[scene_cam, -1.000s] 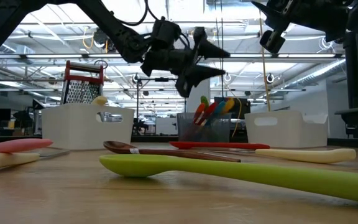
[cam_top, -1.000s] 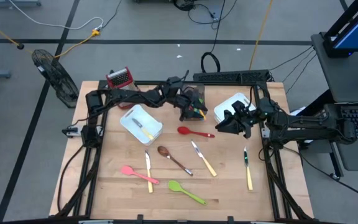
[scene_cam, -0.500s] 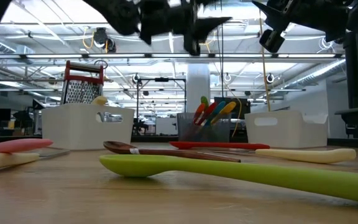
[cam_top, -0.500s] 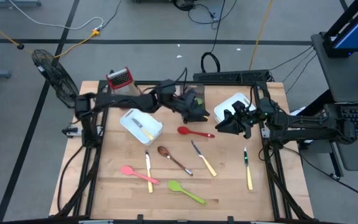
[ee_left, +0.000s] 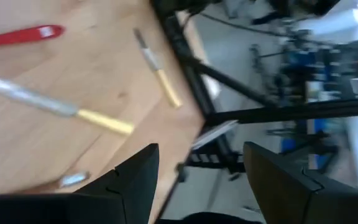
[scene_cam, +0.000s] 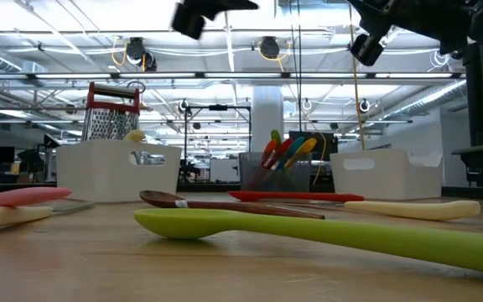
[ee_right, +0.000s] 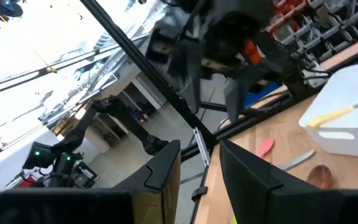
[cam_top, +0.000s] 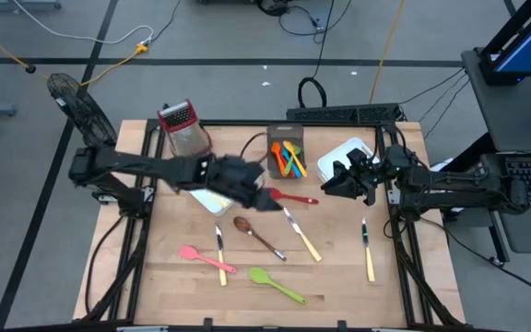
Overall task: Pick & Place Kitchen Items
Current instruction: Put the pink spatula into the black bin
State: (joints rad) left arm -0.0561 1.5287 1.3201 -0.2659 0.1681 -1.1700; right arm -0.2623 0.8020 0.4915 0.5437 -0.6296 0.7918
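High view count: seven loose kitchen items on the worktop, three yellow-handled knives and four single pieces. The red spoon (cam_top: 289,196) lies mid-worktop, long axis running left to right, bowl to the left. The brown spoon (cam_top: 257,236) lies diagonally, bowl toward the back edge, handle toward the front right corner. The middle knife (cam_top: 300,235) has the same slant, blade to the back. The left knife (cam_top: 219,253) and the right knife (cam_top: 367,251) run back to front, handles toward the front edge, the right one near the right edge. The pink spatula (cam_top: 201,256) and green spoon (cam_top: 276,285) lie near the front edge, heads to the left.

One dark bin (cam_top: 272,140) near the back edge holds a bunch of coloured utensils, too crowded to count. Of two white bins, the left one (cam_top: 212,204) is mostly hidden under the left arm, and the right one (cam_top: 352,150) is partly covered. One grater (cam_top: 182,127) stands at the back left.

The left gripper (cam_top: 265,196) hovers blurred beside the red spoon's bowl, fingers partly open and empty. The right gripper (cam_top: 328,188) hangs before the right bin, fingers slightly apart with nothing seen between them.
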